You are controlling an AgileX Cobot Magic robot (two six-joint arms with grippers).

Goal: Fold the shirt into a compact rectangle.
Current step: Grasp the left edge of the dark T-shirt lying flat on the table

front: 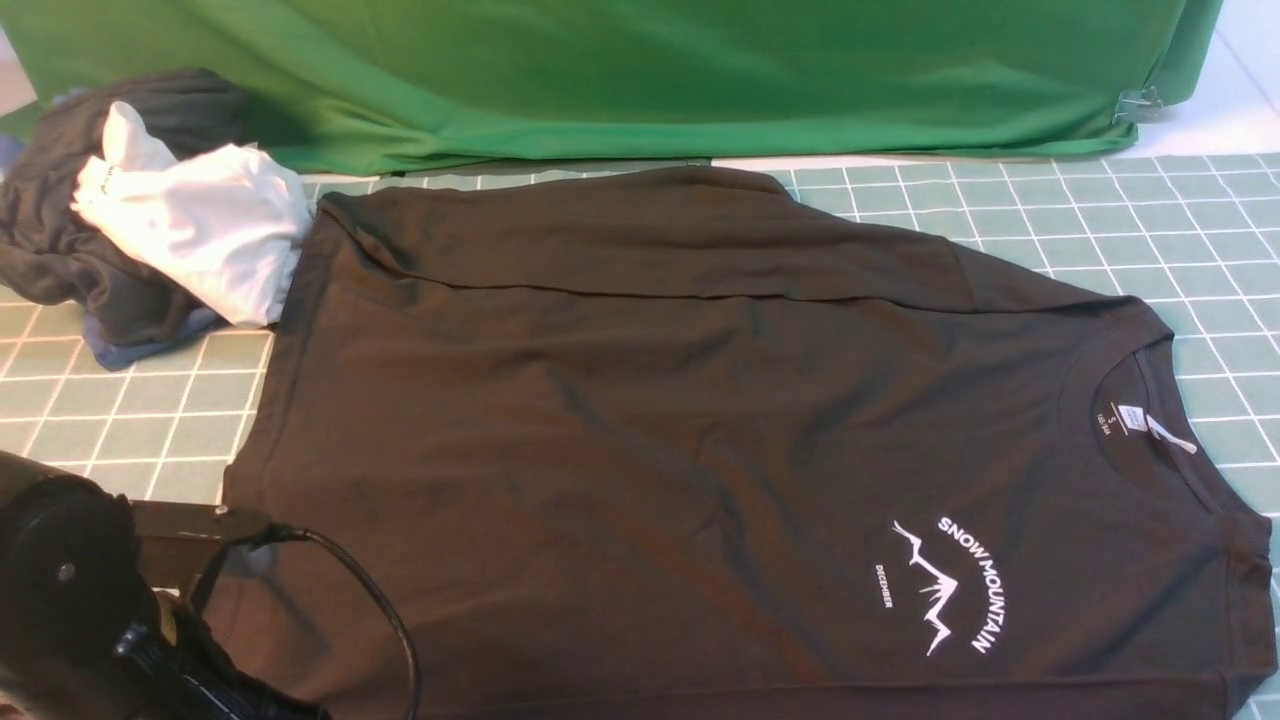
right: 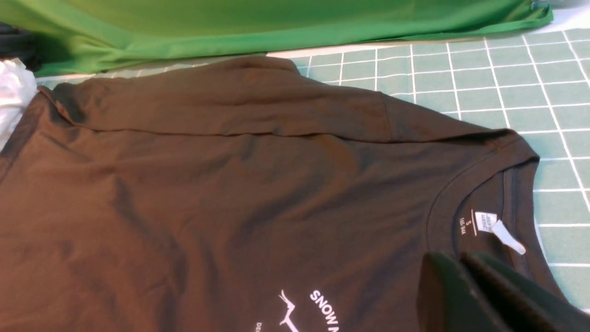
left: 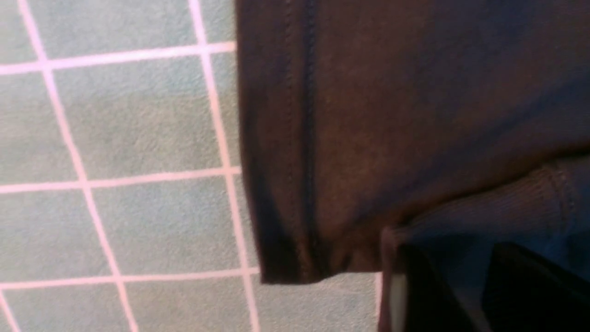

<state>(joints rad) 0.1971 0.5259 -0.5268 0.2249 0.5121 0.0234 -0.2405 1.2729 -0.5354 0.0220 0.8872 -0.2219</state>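
Note:
The dark brown shirt (front: pixel 650 420) lies flat on the grid mat, collar and white neck label (front: pixel 1135 418) to the right, hem to the left. Its far side is folded over along a straight crease. The white mountain print (front: pixel 950 585) faces up. My left arm (front: pixel 60 600) sits at the near left. In the left wrist view, my left gripper (left: pixel 456 272) stands at the shirt's hem corner (left: pixel 295 258) with its fingers apart and fabric behind the gap. My right gripper (right: pixel 461 263) is shut and empty, held up high, well away from the collar label (right: pixel 495 228).
A white garment (front: pixel 200 225) lies on a crumpled dark grey garment (front: pixel 60 220) at the far left, touching the shirt's far hem corner. A green cloth (front: pixel 640 70) drapes across the back, with a metal clip (front: pixel 1140 103). Bare mat (front: pixel 1150 220) shows at the far right.

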